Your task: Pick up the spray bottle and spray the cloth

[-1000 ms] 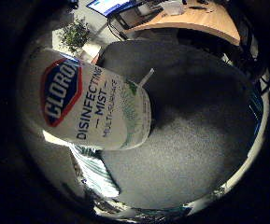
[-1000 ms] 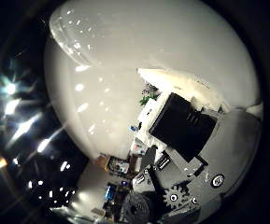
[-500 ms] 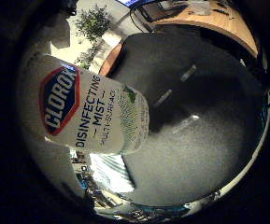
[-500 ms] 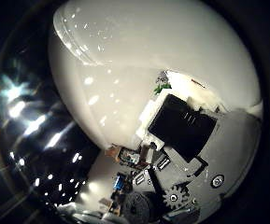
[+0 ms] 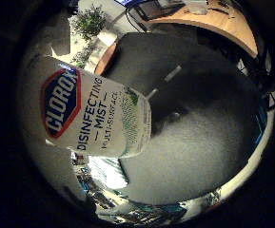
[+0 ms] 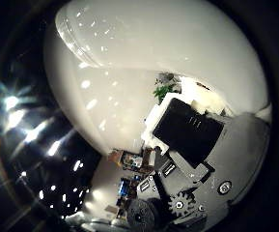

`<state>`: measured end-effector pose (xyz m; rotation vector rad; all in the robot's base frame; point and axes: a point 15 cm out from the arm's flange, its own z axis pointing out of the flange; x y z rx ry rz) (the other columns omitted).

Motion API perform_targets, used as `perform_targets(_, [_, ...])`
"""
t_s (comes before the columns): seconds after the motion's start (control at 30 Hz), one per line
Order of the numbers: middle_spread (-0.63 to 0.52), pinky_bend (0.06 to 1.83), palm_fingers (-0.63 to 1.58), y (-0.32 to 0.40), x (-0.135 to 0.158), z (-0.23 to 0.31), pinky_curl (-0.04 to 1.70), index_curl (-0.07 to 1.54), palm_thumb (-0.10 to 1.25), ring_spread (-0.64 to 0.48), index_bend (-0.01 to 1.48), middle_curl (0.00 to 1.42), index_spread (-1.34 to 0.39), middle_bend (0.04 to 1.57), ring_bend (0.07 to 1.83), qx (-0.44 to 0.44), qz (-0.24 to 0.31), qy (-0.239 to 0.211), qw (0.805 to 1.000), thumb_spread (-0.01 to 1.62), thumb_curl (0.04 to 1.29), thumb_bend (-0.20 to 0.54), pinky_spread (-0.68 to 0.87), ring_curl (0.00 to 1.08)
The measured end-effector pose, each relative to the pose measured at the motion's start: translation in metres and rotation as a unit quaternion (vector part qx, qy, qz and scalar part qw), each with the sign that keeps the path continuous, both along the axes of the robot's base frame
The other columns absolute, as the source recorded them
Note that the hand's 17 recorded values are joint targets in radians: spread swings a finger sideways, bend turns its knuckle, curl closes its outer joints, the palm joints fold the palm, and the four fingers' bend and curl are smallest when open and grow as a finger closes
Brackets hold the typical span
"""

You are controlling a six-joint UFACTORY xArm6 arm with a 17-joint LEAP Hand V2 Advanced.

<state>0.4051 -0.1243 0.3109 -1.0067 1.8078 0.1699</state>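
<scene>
The spray bottle (image 5: 96, 116) is a white plastic cylinder with a glossy printed label, and I would judge it light, fairly stiff in the wall but a little yielding under a hard squeeze, and slippery where the label wraps it (a smooth sleeve gives the fingers little to bite on). The sound place to take it looks to be the round body for carrying, with one finger free for the trigger at the head, though the head itself is out of sight here. In the little-finger-side view the bottle fills the near side of the picture, tilted, its flat base clear of the grey tabletop that spreads out well beyond it, so it seems to be off the table and close against the palm. A wooden desk (image 5: 222, 23) and a potted plant (image 5: 89, 21) stand far off at the room's edge. In the thumb-side view a broad pale curved surface crowds the lens, probably the bottle's wall pressed near, and beside it sits the hand (image 6: 197, 159), black and white with a small gear. Whether the fingers are curled round the bottle or lie straight I cannot tell. The cloth shows just below the bottle in the little-finger-side view.
</scene>
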Motion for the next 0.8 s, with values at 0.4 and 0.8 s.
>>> perform_targets(0.4, [-0.19, 1.28, 1.24, 0.116, -0.051, 0.093, 0.57, 0.68, 0.96, -0.22, 1.10, 0.67, -0.31, 1.32, 1.43, 0.004, 0.209, 0.044, 0.977, 0.56, 1.03, -0.018, -0.34, 0.54])
perform_targets(0.8, [-0.19, 1.27, 1.24, 0.242, -0.105, 0.159, 0.59, 0.69, 0.95, -0.22, 1.10, 0.67, -0.31, 1.32, 1.43, 0.037, 0.360, 0.044, 0.931, 0.57, 1.04, -0.019, -0.35, 0.54])
